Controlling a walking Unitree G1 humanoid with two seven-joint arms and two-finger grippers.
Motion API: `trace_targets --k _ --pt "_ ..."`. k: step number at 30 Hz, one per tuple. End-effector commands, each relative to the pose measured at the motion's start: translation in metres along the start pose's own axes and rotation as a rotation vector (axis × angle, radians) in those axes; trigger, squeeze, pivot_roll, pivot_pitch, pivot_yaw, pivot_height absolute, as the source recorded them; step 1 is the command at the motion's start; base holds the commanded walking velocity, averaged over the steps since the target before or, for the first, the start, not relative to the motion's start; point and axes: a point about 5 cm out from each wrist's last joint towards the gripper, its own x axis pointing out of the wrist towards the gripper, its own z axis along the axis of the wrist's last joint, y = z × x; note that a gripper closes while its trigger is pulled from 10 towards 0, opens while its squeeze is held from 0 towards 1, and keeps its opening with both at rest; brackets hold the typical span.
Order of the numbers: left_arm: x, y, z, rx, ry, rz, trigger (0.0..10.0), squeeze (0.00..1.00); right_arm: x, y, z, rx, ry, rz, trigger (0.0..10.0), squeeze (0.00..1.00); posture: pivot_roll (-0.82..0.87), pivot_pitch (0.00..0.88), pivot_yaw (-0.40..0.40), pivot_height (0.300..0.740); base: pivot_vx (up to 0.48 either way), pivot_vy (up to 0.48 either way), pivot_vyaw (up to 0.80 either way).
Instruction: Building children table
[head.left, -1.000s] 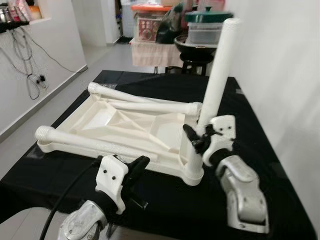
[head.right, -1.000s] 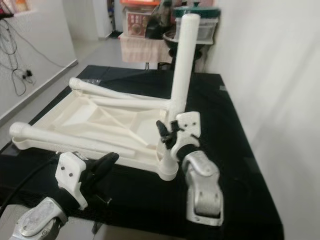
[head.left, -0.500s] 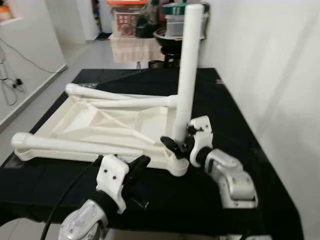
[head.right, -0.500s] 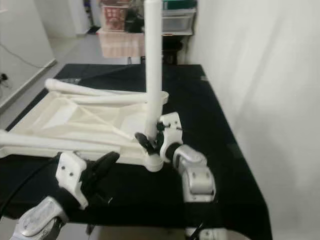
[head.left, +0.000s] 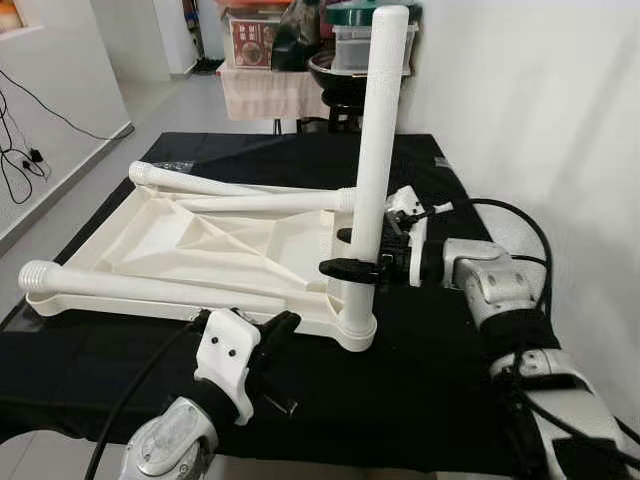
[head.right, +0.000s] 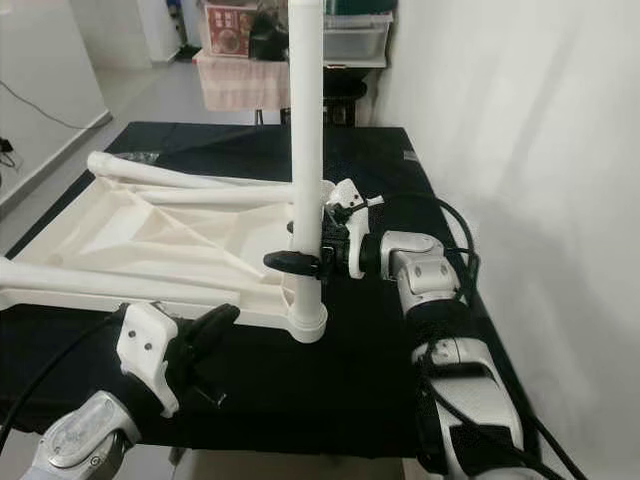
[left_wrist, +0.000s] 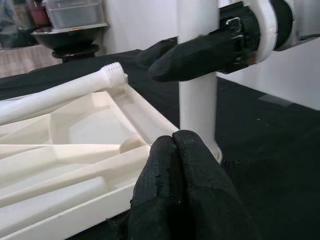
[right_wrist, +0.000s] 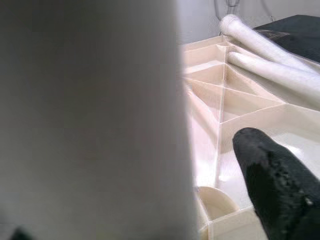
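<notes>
While upright white plastic table leg (head.left: 376, 170) stands in near corner socket of upturned cream plastic tabletop (head.left: 200, 245) on black cloth-covered table (head.left: 420, 370), right gripper (head.left: 372, 268) clamps low on it, forearm now swung level from right side; leg straighter than second ago, so seating looks near done.
Right eye: left gripper (head.right: 205, 340) hovers by near tabletop edge.
Left wrist: its fingers (left_wrist: 177, 190) pressed together, empty.
Right wrist: leg blurred, one finger (right_wrist: 272, 182) seen; socket joint hidden.
</notes>
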Motion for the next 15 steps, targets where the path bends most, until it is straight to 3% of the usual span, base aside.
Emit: trace_targets --k 1,8,11,12,15 --pt "-0.001 -0.002 0.0 0.004 -0.003 0.002 10.0 0.0 0.004 -0.001 0.003 0.0 0.004 0.029 0.0 0.0 0.05 0.0 -0.053 0.74 0.0 0.0 0.0" --pt "-0.001 -0.004 0.002 0.0 -0.007 0.0 10.0 0.0 -0.015 -0.01 -0.01 0.025 0.009 -0.014 0.0 0.0 0.04 0.003 -0.05 0.74 0.0 0.0 0.0" --pt "-0.002 -0.004 0.003 -0.001 -0.008 -0.001 10.0 0.0 -0.026 -0.017 -0.016 0.012 0.018 -0.116 0.0 0.0 0.04 0.009 -0.05 0.74 0.0 0.0 0.0" --pt "-0.003 -0.004 0.004 -0.001 -0.009 -0.002 10.0 0.0 -0.036 -0.022 -0.023 0.002 0.037 -0.232 0.0 0.0 0.03 0.025 -0.056 0.74 0.0 0.0 0.0" --pt "-0.004 -0.004 0.005 -0.001 -0.01 -0.002 10.0 0.0 -0.042 -0.022 -0.029 0.01 0.053 -0.319 0.0 0.0 0.02 0.03 -0.06 0.74 0.0 0.0 0.0"
